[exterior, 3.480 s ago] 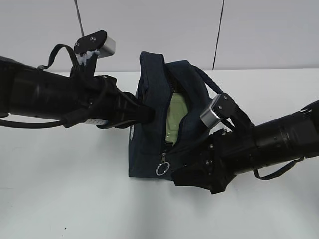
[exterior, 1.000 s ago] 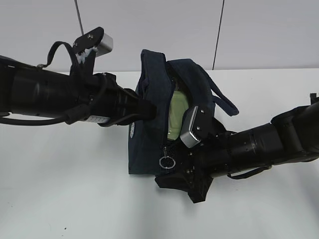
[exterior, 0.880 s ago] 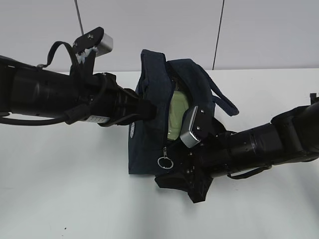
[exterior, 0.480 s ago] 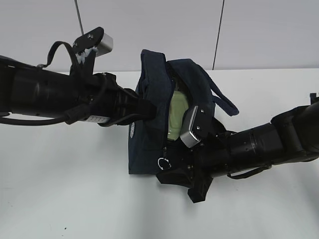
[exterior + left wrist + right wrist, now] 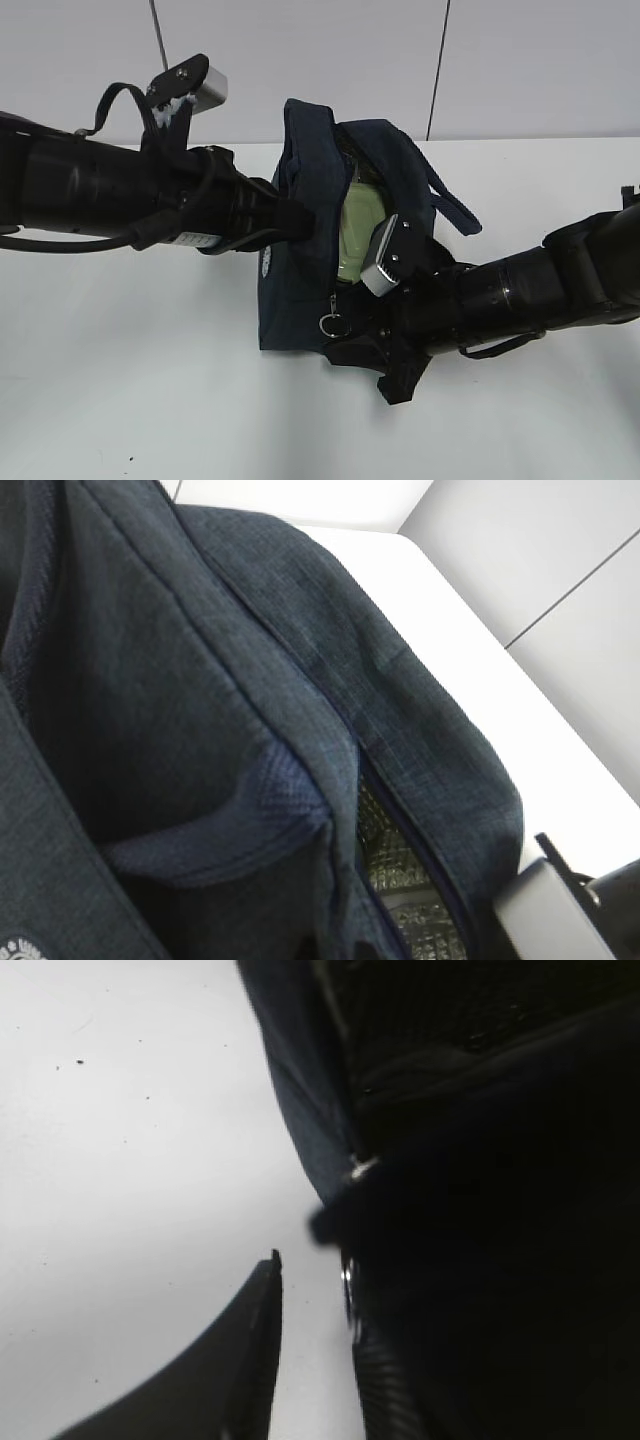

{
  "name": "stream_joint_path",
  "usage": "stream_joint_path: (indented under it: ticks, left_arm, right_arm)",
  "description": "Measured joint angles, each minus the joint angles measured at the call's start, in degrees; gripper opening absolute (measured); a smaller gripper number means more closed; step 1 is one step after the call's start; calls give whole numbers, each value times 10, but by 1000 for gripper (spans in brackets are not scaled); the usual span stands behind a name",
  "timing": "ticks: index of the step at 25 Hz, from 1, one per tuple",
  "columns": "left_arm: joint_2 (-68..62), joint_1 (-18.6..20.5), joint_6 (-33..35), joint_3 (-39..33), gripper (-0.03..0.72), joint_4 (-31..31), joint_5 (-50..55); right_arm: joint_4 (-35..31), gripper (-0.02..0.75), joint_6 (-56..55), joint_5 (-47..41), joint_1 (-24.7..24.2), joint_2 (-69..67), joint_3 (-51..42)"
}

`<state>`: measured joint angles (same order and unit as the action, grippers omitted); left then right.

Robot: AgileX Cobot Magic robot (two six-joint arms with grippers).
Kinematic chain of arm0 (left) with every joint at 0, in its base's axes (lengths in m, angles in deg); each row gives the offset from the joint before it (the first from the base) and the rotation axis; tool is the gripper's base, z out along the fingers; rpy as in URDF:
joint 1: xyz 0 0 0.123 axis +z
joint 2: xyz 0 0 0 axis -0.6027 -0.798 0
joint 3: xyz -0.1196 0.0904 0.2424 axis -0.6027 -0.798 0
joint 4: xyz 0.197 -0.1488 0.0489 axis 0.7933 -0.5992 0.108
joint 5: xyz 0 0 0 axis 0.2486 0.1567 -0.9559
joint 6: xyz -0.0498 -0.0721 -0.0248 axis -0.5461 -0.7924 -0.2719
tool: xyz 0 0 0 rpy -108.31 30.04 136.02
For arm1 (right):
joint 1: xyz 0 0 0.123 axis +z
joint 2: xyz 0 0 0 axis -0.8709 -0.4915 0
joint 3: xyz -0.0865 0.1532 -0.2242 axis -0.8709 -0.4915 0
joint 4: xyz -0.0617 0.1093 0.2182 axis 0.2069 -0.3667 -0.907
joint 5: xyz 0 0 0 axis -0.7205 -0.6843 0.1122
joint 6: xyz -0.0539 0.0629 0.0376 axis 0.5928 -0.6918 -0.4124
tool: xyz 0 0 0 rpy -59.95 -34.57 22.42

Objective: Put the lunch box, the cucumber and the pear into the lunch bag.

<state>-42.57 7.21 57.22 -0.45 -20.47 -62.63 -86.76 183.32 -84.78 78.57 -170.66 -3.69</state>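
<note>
The lunch bag (image 5: pixel 305 240) is standing on the white bench (image 5: pixel 150 400), centre of the ext. view, its long zipper running roughly 12 to 6 o'clock and gaping open. Through the gap the lunch box (image 5: pixel 357 235) is showing, pale green lid facing out, sitting inside the bag. The silver ring pull (image 5: pixel 330 324) is hanging at the 6 o'clock end of the zipper, just beside the right arm's tip.

The left gripper (image 5: pixel 300 222) is reaching in from 9 o'clock, its fingers pressed together on the bag's left-hand fabric wall, tip buried in the cloth. The left wrist view is filling up w/ navy fabric (image 5: pixel 200 680), a folded seam and a bit of silvery quilted lining (image 5: pixel 400 880) at about 5 o'clock.

The right gripper (image 5: pixel 352 345) is coming in from 3 o'clock, low against the bag's bottom corner near the ring. Its fingers are standing partly apart; can't tell whether they're pinching anything, since the right wrist view is mostly dark: one finger (image 5: pixel 245 1360) is showing at 7 o'clock w/ a strip of bench between it and the other one, and a small glint of metal (image 5: pixel 362 1168) is sitting on the bag edge (image 5: pixel 300 1090) above.

Cucumber and pear: not visible, can't tell where they are.
</note>
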Motion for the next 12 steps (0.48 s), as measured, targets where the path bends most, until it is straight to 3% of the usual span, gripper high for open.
stream_joint_path:
  ticks: [12]
  left_arm:
    - [0, 0, 0, 0, -13, 0, -3]
  right_arm:
    - [0, 180, -38, 6, 0, -1, 25]
